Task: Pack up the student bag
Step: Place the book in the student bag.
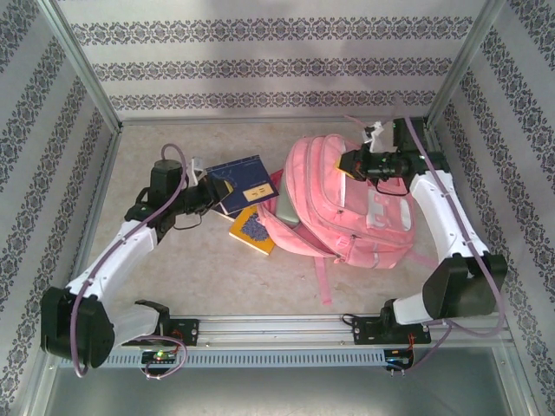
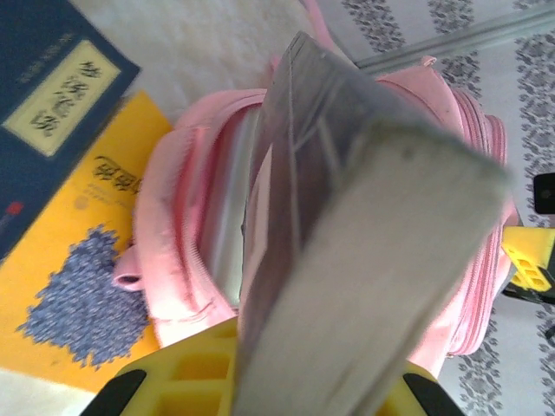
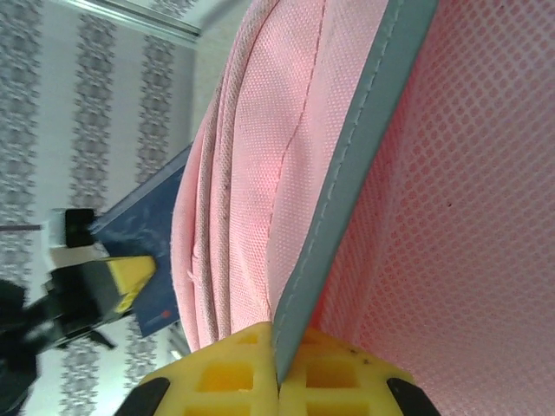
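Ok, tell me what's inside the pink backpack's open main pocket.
The student bag gapes open: a flat silver-grey surface shows inside, book or lining I cannot tell. Anything deeper is hidden by pink fabric and the held book.

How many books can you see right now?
3: one book in the left end effector at the student bag opening, a labelled blue book lying nearby, a yellow book under it. More may be hidden inside.

White arm links [image 1: 117,251], black joints [image 1: 74,325], lilac cables [image 1: 173,146], yellow latticed tool pads [image 3: 230,377].
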